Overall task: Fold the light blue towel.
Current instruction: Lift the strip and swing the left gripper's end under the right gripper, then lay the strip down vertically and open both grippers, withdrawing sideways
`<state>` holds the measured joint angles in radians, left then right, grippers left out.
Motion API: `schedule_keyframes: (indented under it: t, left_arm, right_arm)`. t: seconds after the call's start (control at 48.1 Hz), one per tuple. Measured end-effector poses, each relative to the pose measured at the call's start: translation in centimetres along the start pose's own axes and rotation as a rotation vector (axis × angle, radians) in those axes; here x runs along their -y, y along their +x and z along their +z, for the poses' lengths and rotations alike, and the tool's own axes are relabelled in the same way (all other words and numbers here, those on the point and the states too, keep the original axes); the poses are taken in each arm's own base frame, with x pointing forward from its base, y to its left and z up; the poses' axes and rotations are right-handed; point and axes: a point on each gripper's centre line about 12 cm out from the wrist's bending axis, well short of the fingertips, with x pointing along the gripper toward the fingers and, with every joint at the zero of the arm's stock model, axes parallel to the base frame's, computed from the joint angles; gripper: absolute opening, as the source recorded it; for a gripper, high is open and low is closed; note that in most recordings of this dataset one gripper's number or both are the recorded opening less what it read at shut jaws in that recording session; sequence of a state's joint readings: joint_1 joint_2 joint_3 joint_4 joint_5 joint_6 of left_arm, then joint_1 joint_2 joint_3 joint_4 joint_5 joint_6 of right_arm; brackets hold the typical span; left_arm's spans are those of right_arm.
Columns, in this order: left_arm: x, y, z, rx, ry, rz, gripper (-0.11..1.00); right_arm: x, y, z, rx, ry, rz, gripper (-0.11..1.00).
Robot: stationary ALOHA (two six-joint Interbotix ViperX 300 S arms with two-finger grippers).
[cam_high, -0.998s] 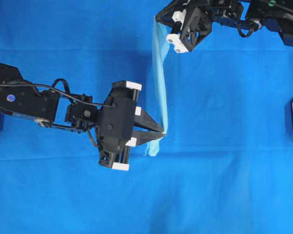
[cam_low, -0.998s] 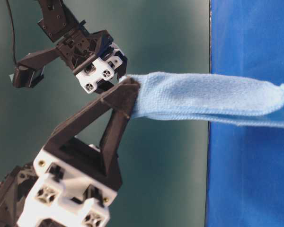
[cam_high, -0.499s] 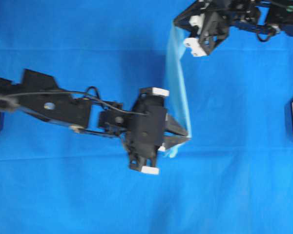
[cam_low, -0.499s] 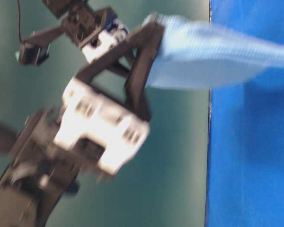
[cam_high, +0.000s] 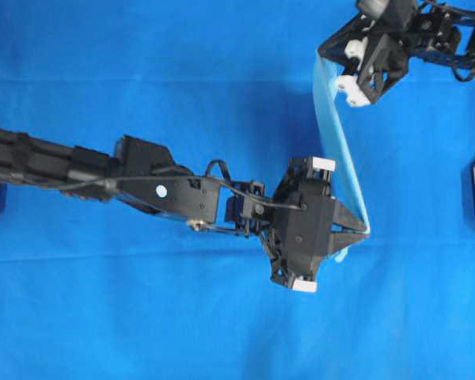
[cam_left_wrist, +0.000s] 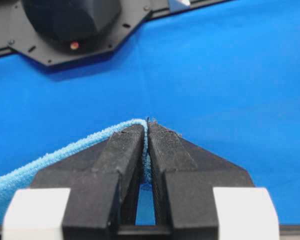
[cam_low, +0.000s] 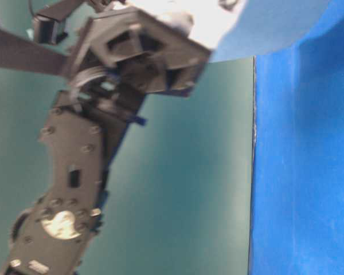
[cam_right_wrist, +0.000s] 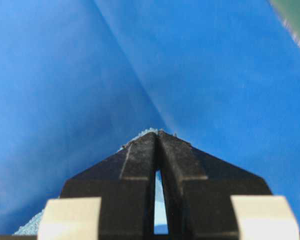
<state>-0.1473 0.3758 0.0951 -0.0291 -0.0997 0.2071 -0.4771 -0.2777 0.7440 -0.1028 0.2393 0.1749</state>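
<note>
- The thin, pale sky-blue microfibre towel [cam_high: 338, 134] hangs as a taut band in the right half of the overhead view, lifted off the deep royal-blue table cloth [cam_high: 142, 317].
- The left gripper [cam_high: 366, 232] pinches its lower end; the right gripper [cam_high: 330, 62] pinches its upper end, jaws nearly closed.
- The lift looks done; laying it down folded remains.

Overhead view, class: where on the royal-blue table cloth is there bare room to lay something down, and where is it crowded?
Bare table cloth lies above the left arm and along the bottom edge below it. It is crowded at right, where the light blue towel stretches between the left gripper and right gripper.
</note>
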Motion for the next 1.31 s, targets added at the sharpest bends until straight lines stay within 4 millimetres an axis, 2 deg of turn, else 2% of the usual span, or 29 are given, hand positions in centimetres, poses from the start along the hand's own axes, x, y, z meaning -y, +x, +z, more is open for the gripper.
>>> schedule_keyframes:
  t: [0.083, 0.249, 0.499, 0.624, 0.769, 1.164, 1.247, 1.309]
  left_arm:
    - [0.1, -0.2, -0.8, -0.017, -0.008, -0.001, 0.03]
    - [0.8, -1.8, -4.3, -0.097, -0.066, -0.014, 0.03]
    - [1.4, -6.2, -8.1, -0.120, -0.199, -0.003, 0.03]
    - [1.5, -7.6, -9.1, -0.122, -0.240, 0.000, 0.03]
    - [1.7, -8.0, -9.5, -0.128, -0.248, -0.001, 0.03]
    - [1.7, -7.9, -9.6, -0.129, -0.247, -0.001, 0.04]
    - [1.7, -7.9, -9.6, -0.128, -0.247, -0.001, 0.16]
    - [1.8, -7.8, -9.3, -0.120, -0.237, -0.004, 0.33]
  right_arm:
    - [0.0, 1.2, -0.6, -0.025, -0.001, 0.000, 0.02]
    - [-0.1, 4.3, -1.2, -0.027, -0.001, 0.007, 0.02]
    - [-0.8, 8.3, 0.5, 0.002, -0.019, 0.024, 0.02]
    - [-1.7, 9.8, 1.7, 0.016, -0.045, 0.039, 0.02]
    - [-2.3, 10.5, 2.3, 0.019, -0.069, 0.047, 0.02]
    - [-2.4, 10.4, 2.4, 0.023, -0.101, 0.047, 0.02]
    - [-2.4, 10.5, 2.4, 0.023, -0.113, 0.046, 0.03]
    - [-2.2, 10.5, 2.4, 0.025, -0.125, 0.043, 0.16]
